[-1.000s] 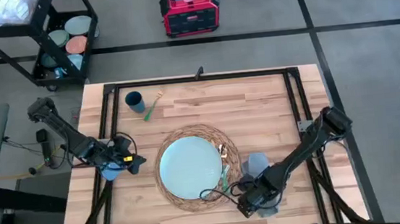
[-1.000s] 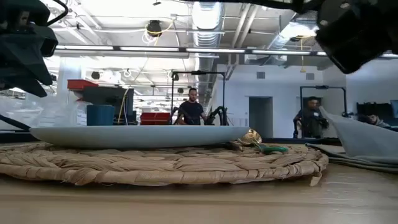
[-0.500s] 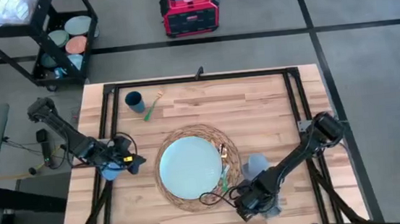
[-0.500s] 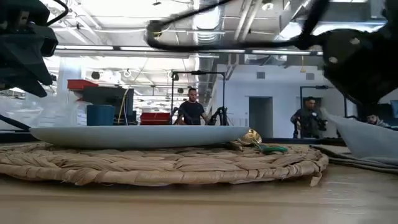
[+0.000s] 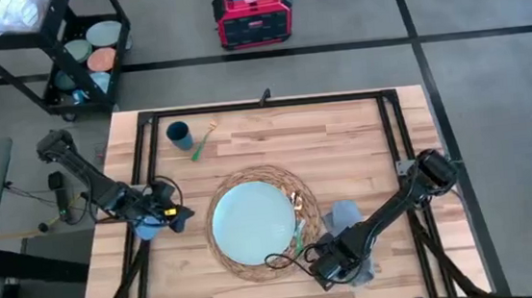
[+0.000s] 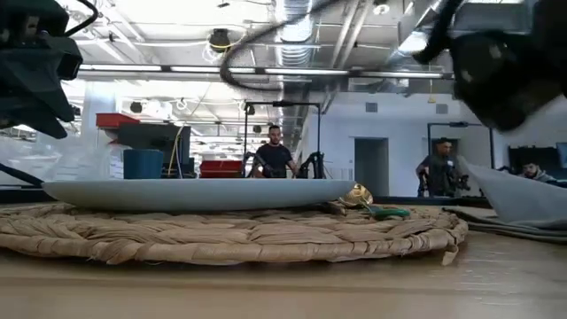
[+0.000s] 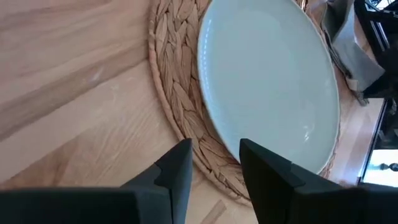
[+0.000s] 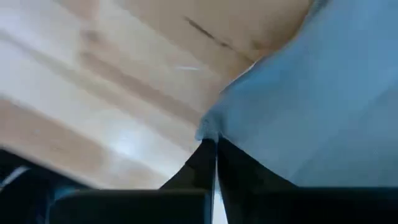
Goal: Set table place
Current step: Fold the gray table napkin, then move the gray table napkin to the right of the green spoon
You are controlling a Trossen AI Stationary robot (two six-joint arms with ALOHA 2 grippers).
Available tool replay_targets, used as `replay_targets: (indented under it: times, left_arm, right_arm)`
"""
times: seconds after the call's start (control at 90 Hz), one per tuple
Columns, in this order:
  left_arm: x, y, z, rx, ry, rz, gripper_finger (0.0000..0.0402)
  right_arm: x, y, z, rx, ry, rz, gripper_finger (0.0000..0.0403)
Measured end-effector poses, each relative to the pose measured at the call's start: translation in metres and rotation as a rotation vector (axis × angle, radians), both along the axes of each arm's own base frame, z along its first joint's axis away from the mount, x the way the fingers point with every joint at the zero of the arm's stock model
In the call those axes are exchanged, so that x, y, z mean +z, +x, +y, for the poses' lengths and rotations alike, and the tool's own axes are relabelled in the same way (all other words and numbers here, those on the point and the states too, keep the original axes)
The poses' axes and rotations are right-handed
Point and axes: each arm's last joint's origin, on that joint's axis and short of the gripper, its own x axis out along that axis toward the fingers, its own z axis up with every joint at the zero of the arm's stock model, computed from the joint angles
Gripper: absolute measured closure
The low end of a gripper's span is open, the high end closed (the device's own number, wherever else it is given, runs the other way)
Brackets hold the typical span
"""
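**Place setting, napkin being repositioned beside the mat**

Table point(image 5: 342, 133): light plank top in a black frame, carrying every item below.

Mat point(image 5: 235, 263): round woven straw, at the near centre of the table. Unmoved over the last second.

Plate point(image 5: 253, 222): pale blue, centred on the mat. Unmoved.

Napkin point(image 5: 344, 215): grey cloth, just beside the mat on its right. A second ago it spread under and around the right gripper; now its visible part lies a little further from the near edge, bunched and not flat. In the low view one side point(image 6: 523, 199) rises off the table.

Right gripper point(image 5: 327, 267): low at the napkin's near corner. Over the last second the arm has shifted slightly toward the mat. The right wrist view shows the fingers pressed together, pinching the napkin's edge point(image 8: 208, 134).

Left gripper point(image 5: 177, 215): waiting at the table's left edge, level with the plate; fingers spread, holding nothing.

Cutlery, one piece point(image 5: 298, 218): green handle, on the mat's right rim between plate and napkin.

Cutlery, second piece point(image 5: 200, 143): green handle, far left, near the cup.

Cup point(image 5: 179, 133): small, dark blue, far left corner, well apart from the mat.

Assessment: napkin is mid-adjustment and probably needs flattening; cup and far cutlery are not yet brought to the setting.
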Motion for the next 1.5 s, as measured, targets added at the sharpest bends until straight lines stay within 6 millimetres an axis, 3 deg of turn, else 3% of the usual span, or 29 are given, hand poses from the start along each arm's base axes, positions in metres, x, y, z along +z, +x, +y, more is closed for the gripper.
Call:
replay_targets:
  times: [0.178, 0.533, 0.678, 1.122, 1.322, 1.5]
  left_arm:
    - [0.0, 0.0, 0.0, 0.003, -0.004, -0.001, 0.0283]
    - [0.0, 0.0, 0.0, -0.003, 0.001, 0.0, 0.0283]
    - [0.0, 0.0, 0.0, -0.004, 0.003, 0.0, 0.0283]
    - [0.0, 0.0, 0.0, -0.011, 0.01, 0.001, 0.0283]
    - [0.0, 0.0, 0.0, -0.008, 0.007, 0.0, 0.0283]
    - [0.0, 0.0, 0.0, -0.001, 0.002, -0.002, 0.0283]
  right_arm:
    - [0.022, -0.006, 0.019, -0.033, -0.009, 0.012, 0.0403]
    - [0.024, -0.04, 0.06, -0.137, 0.01, 0.054, 0.0403]
    - [0.026, -0.037, 0.069, -0.044, 0.037, -0.093, 0.0393]
    - [0.025, -0.038, 0.064, -0.086, -0.024, -0.077, 0.0241]
    - [0.022, -0.052, 0.043, -0.183, -0.248, 0.069, 0.0269]
    - [0.015, -0.047, 0.026, -0.122, -0.256, 0.143, 0.0289]
